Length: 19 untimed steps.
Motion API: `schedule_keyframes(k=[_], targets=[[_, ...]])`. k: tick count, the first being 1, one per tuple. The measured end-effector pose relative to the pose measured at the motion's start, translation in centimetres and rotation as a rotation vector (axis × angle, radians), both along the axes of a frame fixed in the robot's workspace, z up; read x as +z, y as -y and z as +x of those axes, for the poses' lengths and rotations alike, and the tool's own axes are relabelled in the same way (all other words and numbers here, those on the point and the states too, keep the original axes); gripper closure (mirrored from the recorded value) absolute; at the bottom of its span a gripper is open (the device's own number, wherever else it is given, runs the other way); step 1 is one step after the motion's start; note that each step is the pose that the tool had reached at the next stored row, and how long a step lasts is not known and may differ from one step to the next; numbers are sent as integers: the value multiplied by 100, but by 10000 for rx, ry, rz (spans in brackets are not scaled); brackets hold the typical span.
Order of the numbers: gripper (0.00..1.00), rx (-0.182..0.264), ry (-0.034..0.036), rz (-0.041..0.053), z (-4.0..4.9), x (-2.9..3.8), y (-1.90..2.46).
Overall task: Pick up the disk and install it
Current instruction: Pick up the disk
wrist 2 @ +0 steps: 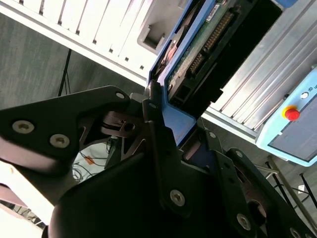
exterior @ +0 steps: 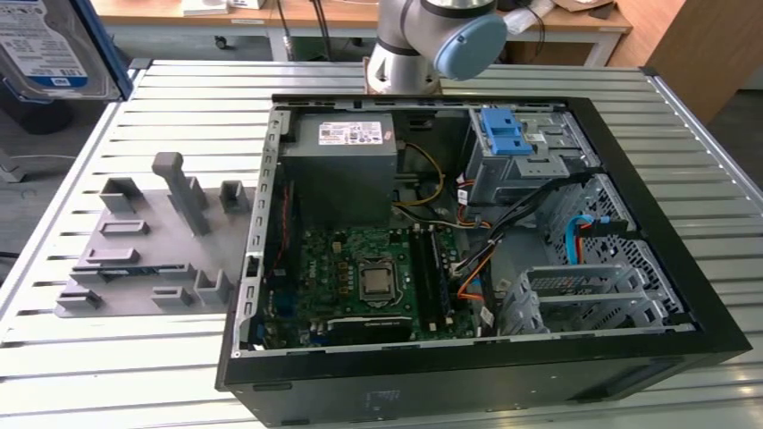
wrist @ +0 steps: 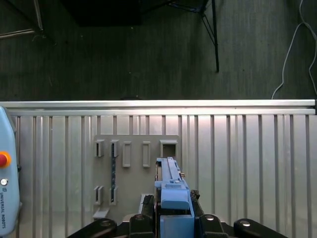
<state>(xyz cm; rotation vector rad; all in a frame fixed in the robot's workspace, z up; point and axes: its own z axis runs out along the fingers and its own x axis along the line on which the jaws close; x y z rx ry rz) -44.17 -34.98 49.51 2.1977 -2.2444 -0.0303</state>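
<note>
With the gripper clamped on the disk, here's the state. In the second wrist view the black fingers are drawn in narrow on the end of the blue carrier, which is pinched tight with no gap showing. The disk runs out from the gripper tilted, with its green circuit-board side and connector row facing the camera and the slatted table behind it. A pendant with a red button sits near the table edge.

First wrist view: the gripper holds the disk edge-on, with the carrier between the jaws. The disk sticks out over the grey plate lying on the table, and the pendant is at the side.

Exterior view: the disk is in the top corner on the exterior view's left, label side to the camera. It is up off the table and well apart from the case.

The case lies open on the table, just beside the plate on the exterior view's right of it. Inside, the grey drive bay sits in the far corner on the exterior view's right, with a blue latch on top. The arm stands behind the case.
</note>
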Motion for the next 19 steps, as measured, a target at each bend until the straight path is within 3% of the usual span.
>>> schedule_keyframes(k=[5, 13, 19], targets=[[64, 0, 0, 1, 0, 1, 92], [64, 1, 0, 0, 25, 1, 96], [64, 0, 0, 0, 121, 1, 96]])
